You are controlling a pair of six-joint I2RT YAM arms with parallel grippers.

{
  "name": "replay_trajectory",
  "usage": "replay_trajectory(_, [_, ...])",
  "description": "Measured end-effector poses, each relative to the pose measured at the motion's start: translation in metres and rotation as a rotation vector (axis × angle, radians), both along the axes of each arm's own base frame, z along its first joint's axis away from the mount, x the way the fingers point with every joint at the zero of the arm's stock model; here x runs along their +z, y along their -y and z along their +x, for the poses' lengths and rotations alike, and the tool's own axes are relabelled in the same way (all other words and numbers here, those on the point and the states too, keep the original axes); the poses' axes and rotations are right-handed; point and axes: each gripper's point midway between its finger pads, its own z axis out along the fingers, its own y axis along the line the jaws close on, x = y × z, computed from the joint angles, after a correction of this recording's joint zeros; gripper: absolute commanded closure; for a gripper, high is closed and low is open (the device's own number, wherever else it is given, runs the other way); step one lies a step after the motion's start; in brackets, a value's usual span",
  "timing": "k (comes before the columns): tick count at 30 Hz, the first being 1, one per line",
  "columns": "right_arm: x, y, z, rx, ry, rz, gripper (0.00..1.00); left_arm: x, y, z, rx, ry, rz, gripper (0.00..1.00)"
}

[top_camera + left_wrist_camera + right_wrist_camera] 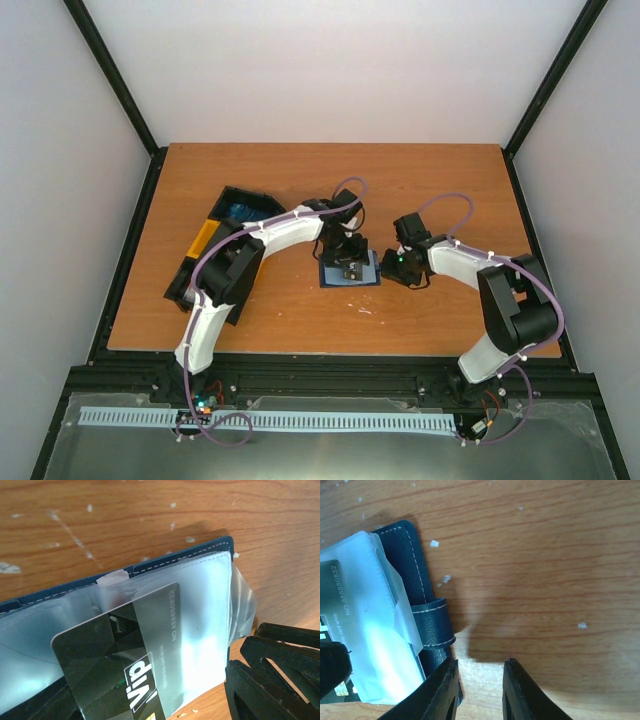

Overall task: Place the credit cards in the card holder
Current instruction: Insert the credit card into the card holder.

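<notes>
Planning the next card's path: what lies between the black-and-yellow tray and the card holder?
In the top external view, only the left arm's white link crosses above the stretch from tray to card holder; the table there is bare wood.

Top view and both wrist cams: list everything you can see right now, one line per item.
table: one, orange-brown wood, under everything
tray: one, black and yellow, left part of the table
blue cards: count unclear, blue, tray's far compartment
card holder: one, navy, lying open at the table's centre
clear sleeves: several, translucent, inside the holder
credit card: one, dark grey, marked "Vip", partly in a sleeve
left arm: one, white and black, reaching to centre
right arm: one, white and black, reaching to centre
left pincer: one, black, over the holder
right pincer: one, black, jaws apart, at the holder's edge
</notes>
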Motion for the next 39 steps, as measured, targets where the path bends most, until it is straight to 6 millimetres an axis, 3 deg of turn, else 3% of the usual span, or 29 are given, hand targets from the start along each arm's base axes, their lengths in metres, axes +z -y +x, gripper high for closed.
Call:
replay_trajectory(5, [0.001,-0.005,0.002,0.020,0.010,0.025,0.75,0.001,-0.011,0.001,0.015,0.002,0.066,0.27])
replay_trajectory(12, [0.003,-0.012,0.003,0.050,0.017,0.058,0.75,0.000,-0.023,-0.002,0.023,-0.006,0.134,0.14])
replay_trajectory(22, [0.004,-0.024,0.004,0.086,0.025,0.107,0.75,-0.003,-0.033,-0.004,0.038,-0.010,0.184,0.16])
replay_trajectory(31, [0.002,-0.036,0.000,0.121,0.017,0.126,0.75,-0.004,-0.045,-0.007,0.048,-0.017,0.238,0.08])
replay_trajectory(39, [0.002,-0.043,-0.002,0.141,0.020,0.129,0.75,0.008,-0.050,-0.008,0.055,-0.003,0.249,0.14])
